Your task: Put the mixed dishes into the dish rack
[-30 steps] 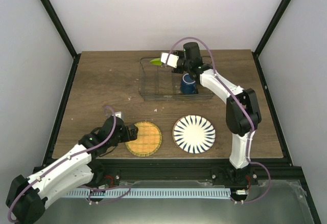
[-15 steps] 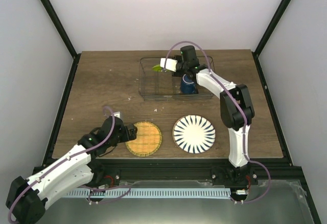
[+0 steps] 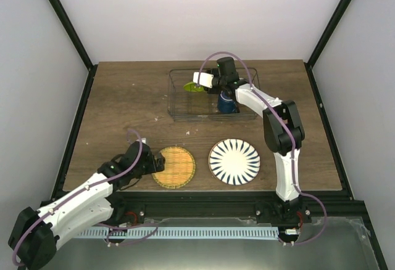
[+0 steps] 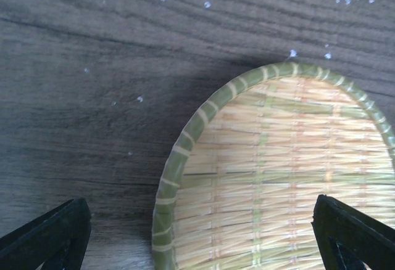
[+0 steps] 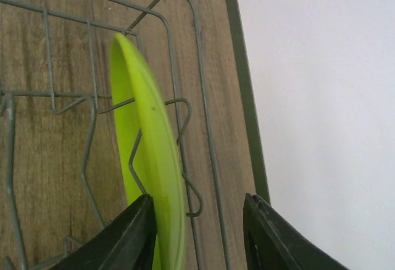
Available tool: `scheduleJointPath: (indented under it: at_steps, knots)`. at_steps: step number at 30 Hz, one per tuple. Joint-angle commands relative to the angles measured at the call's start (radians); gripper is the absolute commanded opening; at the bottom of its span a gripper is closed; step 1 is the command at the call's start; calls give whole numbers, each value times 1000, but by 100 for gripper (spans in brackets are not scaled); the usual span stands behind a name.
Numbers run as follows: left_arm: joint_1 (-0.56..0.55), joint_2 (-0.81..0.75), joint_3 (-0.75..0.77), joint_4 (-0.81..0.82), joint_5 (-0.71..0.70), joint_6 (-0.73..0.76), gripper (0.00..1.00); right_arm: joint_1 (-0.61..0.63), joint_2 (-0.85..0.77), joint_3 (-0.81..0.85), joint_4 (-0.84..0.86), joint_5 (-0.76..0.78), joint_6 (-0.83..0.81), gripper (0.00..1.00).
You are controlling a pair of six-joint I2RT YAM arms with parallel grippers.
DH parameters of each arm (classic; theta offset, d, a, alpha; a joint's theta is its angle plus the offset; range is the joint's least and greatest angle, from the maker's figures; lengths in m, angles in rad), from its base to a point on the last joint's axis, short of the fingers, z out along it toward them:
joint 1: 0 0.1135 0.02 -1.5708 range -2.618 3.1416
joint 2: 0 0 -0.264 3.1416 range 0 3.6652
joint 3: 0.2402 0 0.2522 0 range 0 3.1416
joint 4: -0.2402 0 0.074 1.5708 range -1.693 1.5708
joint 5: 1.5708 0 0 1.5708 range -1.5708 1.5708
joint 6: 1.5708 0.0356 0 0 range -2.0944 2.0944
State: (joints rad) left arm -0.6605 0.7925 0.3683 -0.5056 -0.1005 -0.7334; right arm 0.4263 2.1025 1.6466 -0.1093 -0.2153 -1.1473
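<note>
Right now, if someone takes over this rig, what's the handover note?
Left gripper: open, low over the woven plate's rim, nothing held.
Right gripper: open, jaws either side of the green plate, which stands on edge between the rack's wires.
Done: mug in the rack; green plate slotted and apparently released.
Left: woven plate and striped plate, both flat on the table in front of the rack.
</note>
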Motion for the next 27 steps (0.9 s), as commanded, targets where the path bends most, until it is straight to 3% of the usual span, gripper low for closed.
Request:
scheduleJointPath:
  at_steps: [1, 7, 12, 16, 19, 23, 27]
  knots:
    - [7, 9, -27, -6, 4, -25, 100, -8, -10, 14, 40, 1, 5, 46]
    - [6, -27, -29, -76, -38, -51, 100, -4, -81, -20, 38, 28, 28, 59]
    - [6, -75, -56, -71, -44, -59, 100, 19, -191, -62, -28, 89, 127, 63]
    - [6, -62, -80, -51, -38, -64, 100, 57, -314, -150, -67, 101, 272, 63]
    - [4, -53, -97, -35, -35, -65, 100, 133, -390, -242, -38, 194, 378, 63]
    - [5, -39, -112, -5, -37, -68, 100, 226, -422, -289, -78, 311, 562, 62]
    - [6, -38, -127, 56, -7, -59, 99, 288, -432, -336, -160, 331, 733, 56]
